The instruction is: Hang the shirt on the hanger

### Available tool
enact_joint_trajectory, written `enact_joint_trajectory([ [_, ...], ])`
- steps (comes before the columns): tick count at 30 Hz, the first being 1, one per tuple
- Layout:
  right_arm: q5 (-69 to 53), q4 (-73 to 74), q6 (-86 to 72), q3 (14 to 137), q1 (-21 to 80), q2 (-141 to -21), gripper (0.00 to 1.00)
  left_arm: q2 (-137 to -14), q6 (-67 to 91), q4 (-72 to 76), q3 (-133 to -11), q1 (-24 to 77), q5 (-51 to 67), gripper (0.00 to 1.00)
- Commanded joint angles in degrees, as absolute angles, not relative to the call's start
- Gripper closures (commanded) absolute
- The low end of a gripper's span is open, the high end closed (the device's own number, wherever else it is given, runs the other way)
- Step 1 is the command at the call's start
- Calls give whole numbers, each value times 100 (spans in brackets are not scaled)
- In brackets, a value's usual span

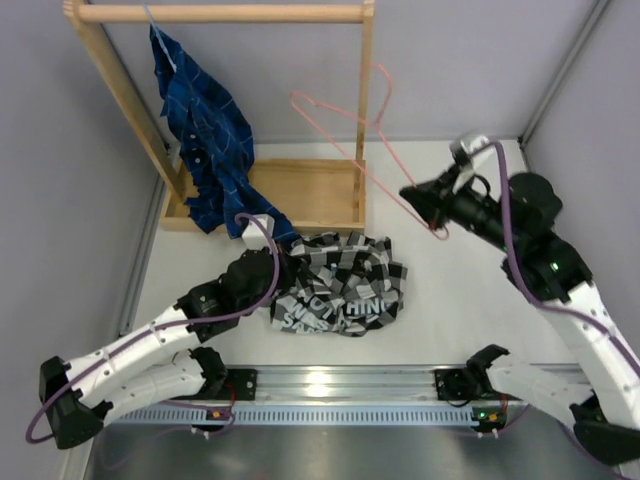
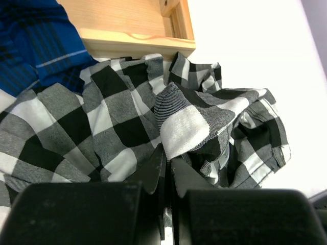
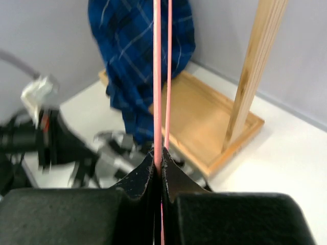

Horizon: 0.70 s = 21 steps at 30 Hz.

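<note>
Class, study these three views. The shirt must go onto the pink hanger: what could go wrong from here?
1. The right jaws pinch the hanger by thin wire alone; it may swivel or slip once fabric loads it.
2. The left jaws grip one small fold of the crumpled shirt; lifting may raise a bundle, with no opening to thread.
3. The hanger sits near the rack post and blue shirt; it could snag.

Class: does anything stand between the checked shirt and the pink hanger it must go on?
Nothing visible does. The left hand pinches the shirt on the table; the right hand holds the hanger in the air to its right, with open table between.
</note>
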<state>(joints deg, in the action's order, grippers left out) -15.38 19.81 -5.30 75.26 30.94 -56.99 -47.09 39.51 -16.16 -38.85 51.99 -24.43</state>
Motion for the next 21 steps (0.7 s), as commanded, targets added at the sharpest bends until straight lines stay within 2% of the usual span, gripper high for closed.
enact_joint_trajectory([
  [1,-2038,3355,263,6805,3050,-4371,100,-4921,3894,-1634,-4332,5177,-2829,100],
  [3,-2301,3899,246,6321,3059,-3521,100,-5079,3806,-1748,-4499,5142,-3049,100],
  [8,-2751,5051,228,6196,3050,-2498,100,-5720,3718,-1819,-5036,4984,-2910,100],
  [13,-2637,6080,132,6495,3050,-2250,100,-6231,3771,-1802,-5326,4369,-2084,100],
  [16,-2303,6249,18,6565,3050,-2224,100,-6381,3779,-1714,-5431,4210,-1864,100],
  [21,-2425,6285,-325,6381,3050,-2425,100,-6495,3744,-1626,-5651,4113,-1635,100],
])
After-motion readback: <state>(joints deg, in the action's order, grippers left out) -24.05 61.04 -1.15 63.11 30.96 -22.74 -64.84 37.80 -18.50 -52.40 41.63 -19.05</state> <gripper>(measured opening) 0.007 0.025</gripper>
